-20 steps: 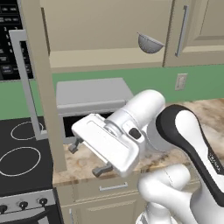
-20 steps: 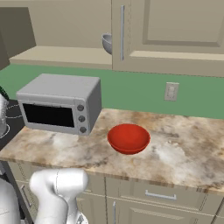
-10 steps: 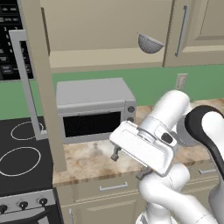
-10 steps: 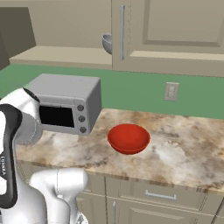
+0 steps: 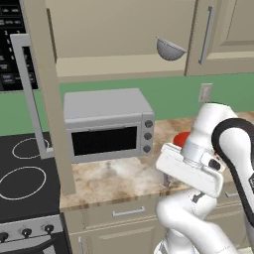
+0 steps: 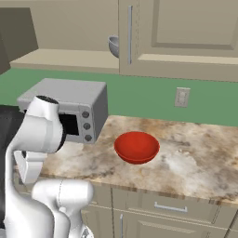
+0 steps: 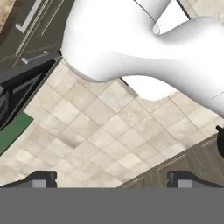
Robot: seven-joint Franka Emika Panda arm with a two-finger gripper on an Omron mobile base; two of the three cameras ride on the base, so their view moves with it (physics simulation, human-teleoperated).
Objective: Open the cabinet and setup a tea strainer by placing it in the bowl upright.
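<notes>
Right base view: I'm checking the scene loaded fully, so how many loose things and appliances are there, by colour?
Red: 1, the bowl on the counter.
Grey: 2, the tea strainer on the cabinet shelf and the toaster oven on the counter.
Total: 3.

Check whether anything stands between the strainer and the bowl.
Nothing visible does. The strainer sits on the open cabinet shelf, its door swung aside, and the bowl lies on the counter below, empty. The microwave stands off to the side.
</notes>
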